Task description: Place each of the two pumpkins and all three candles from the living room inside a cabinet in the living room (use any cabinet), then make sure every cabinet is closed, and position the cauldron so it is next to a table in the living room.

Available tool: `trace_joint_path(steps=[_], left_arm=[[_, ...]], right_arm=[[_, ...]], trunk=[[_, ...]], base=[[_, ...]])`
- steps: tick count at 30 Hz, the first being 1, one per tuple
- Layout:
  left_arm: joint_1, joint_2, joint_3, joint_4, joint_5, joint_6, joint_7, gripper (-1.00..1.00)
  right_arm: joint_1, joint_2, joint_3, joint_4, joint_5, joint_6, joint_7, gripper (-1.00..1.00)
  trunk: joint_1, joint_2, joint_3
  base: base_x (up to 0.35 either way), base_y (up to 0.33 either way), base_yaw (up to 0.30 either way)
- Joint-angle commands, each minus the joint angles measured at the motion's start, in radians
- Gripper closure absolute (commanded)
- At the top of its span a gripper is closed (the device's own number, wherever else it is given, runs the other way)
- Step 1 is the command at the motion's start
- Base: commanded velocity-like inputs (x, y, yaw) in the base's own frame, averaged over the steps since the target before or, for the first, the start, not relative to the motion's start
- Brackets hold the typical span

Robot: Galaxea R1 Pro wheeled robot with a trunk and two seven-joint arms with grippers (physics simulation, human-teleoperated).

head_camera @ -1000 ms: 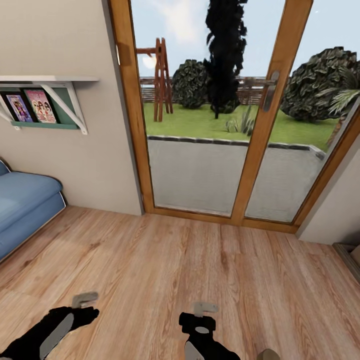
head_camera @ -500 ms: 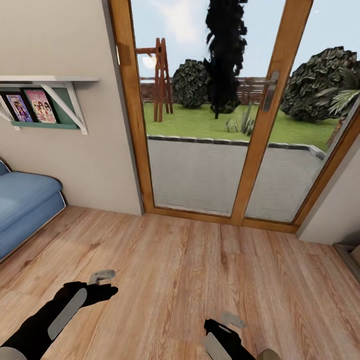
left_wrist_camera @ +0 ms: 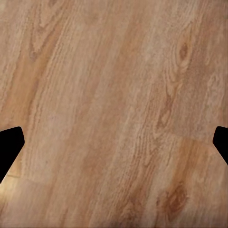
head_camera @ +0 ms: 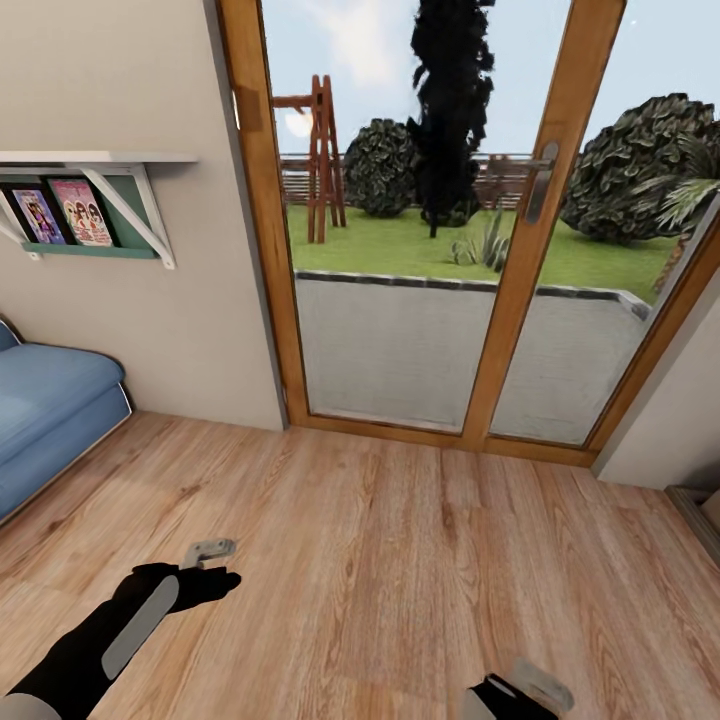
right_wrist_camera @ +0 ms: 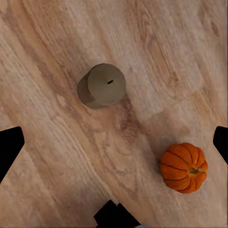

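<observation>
Below, the right gripper (right_wrist_camera: 114, 142) hangs spread wide and empty over the wood floor (right_wrist_camera: 57, 156), above 1 candle (right_wrist_camera: 102, 85) and 1 pumpkin (right_wrist_camera: 184, 167). Left gripper (left_wrist_camera: 114, 142) likewise gapes, holding nothing.

Even, bright daylight enters through the glass door (head_camera: 440, 250); the wooden floor (head_camera: 400, 560) before it shows no glare. Soft shadows hug the candle (right_wrist_camera: 101, 85) and the pumpkin (right_wrist_camera: 184, 167). Renders are slightly soft; the door frame leans outward toward the edges.
</observation>
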Motion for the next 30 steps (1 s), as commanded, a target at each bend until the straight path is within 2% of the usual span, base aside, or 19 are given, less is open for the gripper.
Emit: trace_joint_path(steps=[1, 3, 7, 10, 14, 17, 21, 30], left_arm=[[-0.001, 0.001, -0.003, -0.001, 0.011, 0.001, 0.009, -1.0], [-0.001, 0.0, -0.003, -0.005, 0.011, 0.001, 0.008, -1.0], [-0.001, -0.007, -0.005, -0.017, 0.013, 0.001, 0.006, -1.0], [-0.001, -0.011, -0.018, -0.019, 0.012, 0.001, 0.005, -1.0], [-0.001, -0.014, -0.028, -0.02, 0.014, 0.001, 0.005, -1.0], [-0.001, -0.015, -0.04, -0.02, 0.016, 0.001, 0.005, -1.0], [-0.001, -0.015, -0.045, -0.02, 0.02, 0.001, 0.004, -1.0], [-0.001, -0.017, -0.054, -0.02, 0.022, 0.001, 0.003, -1.0]], right_arm=[[-0.001, -0.005, 0.008, -0.001, -0.007, -0.003, 0.004, -1.0], [-0.001, -0.01, 0.009, -0.001, -0.004, -0.003, 0.05, -1.0], [-0.001, -0.018, 0.008, -0.002, -0.008, 0.004, 0.204, -1.0], [-0.001, -0.036, 0.008, -0.006, -0.012, 0.004, 0.273, -1.0], [-0.001, -0.039, 0.008, -0.011, -0.012, -0.001, 0.29, -1.0], [-0.001, -0.041, 0.008, -0.014, -0.013, -0.002, 0.292, -1.0], [-0.001, -0.042, 0.008, -0.015, -0.012, -0.003, 0.293, -1.0], [-0.001, -0.043, 0.007, -0.015, -0.013, 0.002, 0.292, -1.0]], trunk=[[0.0, 0.0, -0.001], [0.0, 0.0, -0.001], [0.0, 0.0, -0.001], [0.0, 0.0, -0.001], [0.011, -0.021, -0.01], [0.011, -0.021, -0.01], [0.027, -0.049, -0.023], [0.027, -0.049, -0.023]], base=[[0.0, 0.0, 0.0], [0.0, 0.0, 0.0], [0.0, 0.0, 0.0], [0.0, 0.0, 0.0], [0.0, 0.0, 0.0], [0.0, 0.0, 0.0], [0.0, 0.0, 0.0], [0.0, 0.0, -0.007]])
